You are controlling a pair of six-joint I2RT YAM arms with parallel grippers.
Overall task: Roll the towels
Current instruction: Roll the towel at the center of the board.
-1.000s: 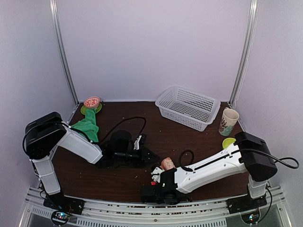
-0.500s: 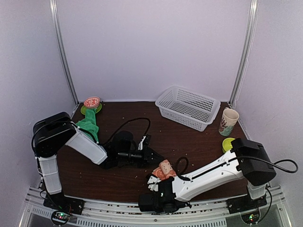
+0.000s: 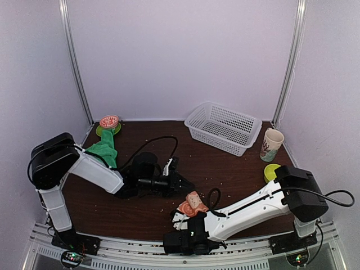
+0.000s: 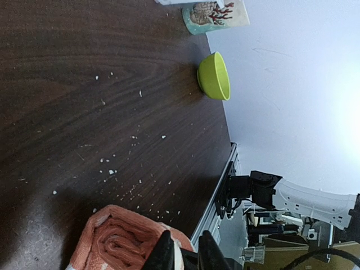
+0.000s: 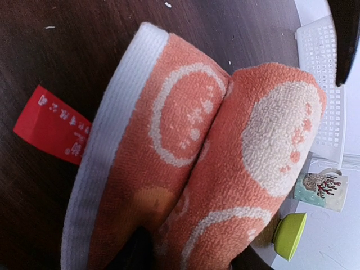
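Rolled peach towel (image 3: pixel 193 203) (bunny print) at right gripper (image 3: pixel 180 214)

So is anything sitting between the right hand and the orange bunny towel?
Nothing visible does. The orange towel fills the right wrist view, directly in front of the right hand, with bare table, the basket, the cup and the green bowl beside it.

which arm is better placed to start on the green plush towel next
left. the bright green plush towel lies right beside the left arm, while the right gripper is at the rolled peach-orange bunny towel by the near edge
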